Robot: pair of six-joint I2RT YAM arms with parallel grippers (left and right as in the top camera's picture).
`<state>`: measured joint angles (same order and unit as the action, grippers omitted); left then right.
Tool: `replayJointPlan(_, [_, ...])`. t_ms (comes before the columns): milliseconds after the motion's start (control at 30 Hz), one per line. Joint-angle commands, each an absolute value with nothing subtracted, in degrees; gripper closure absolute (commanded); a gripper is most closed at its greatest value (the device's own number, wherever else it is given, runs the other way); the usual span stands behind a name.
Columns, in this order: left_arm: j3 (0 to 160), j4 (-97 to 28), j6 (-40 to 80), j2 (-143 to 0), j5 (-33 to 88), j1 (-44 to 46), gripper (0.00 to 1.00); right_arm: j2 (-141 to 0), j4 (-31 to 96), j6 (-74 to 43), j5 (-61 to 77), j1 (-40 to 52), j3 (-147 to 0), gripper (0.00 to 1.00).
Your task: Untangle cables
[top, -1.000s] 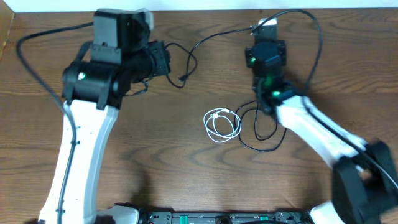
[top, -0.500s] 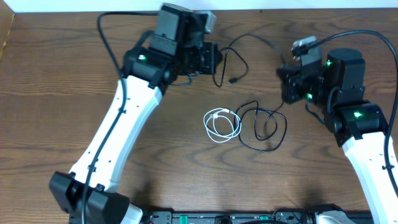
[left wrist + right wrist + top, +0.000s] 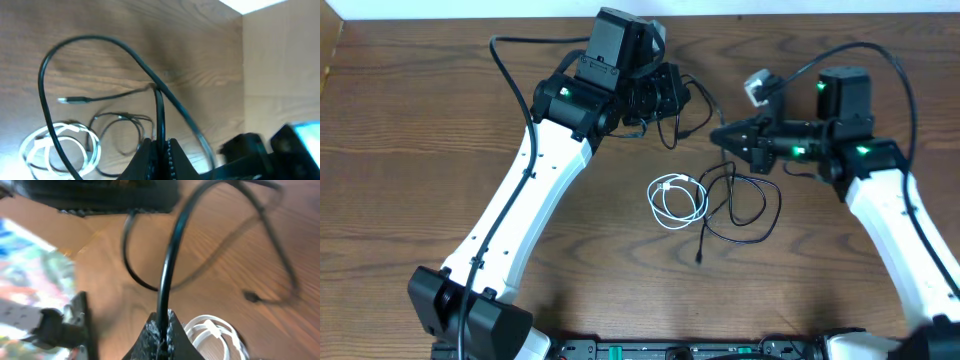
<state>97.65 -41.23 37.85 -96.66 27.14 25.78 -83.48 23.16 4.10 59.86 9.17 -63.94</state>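
Our left gripper [image 3: 159, 145] and right gripper [image 3: 161, 324] jaws both pinch the black cable [image 3: 167, 265]. The white cable [image 3: 672, 184] touches its loop, so separation seems unfinished.

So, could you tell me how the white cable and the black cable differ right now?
The white cable is a small, tight coil; the black cable sprawls in wide, loose loops. The white cable lies flat on the table, untouched; the black cable is pinched by both the left pincer and the right pincer and partly lifted. Both are thin cords.
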Motion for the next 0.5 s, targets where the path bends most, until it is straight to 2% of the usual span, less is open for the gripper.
replayJointPlan(0, [98.48, -40.95, 47.9, -96.49, 28.05, 25.8, 0.92, -86.32, 17.54, 0.73, 70.81, 11.51, -64.03, 0.99])
replayJointPlan(100, [98.48, -40.97, 50.37, -96.49, 28.08, 25.8, 0.92, -87.57, 12.51, -3.33, 70.91, 12.73, -64.03, 0.95])
replayJointPlan(200, [98.48, -40.97, 52.23, -96.47, 28.08, 25.8, 0.93, -88.51, 8.45, -6.85, 70.89, 13.28, -64.03, 0.87])
replayJointPlan(467, [98.48, -40.03, 55.24, -96.47, 30.09, 25.8, 0.93, -89.19, 6.37, -9.19, 70.65, 13.19, -64.03, 0.81])
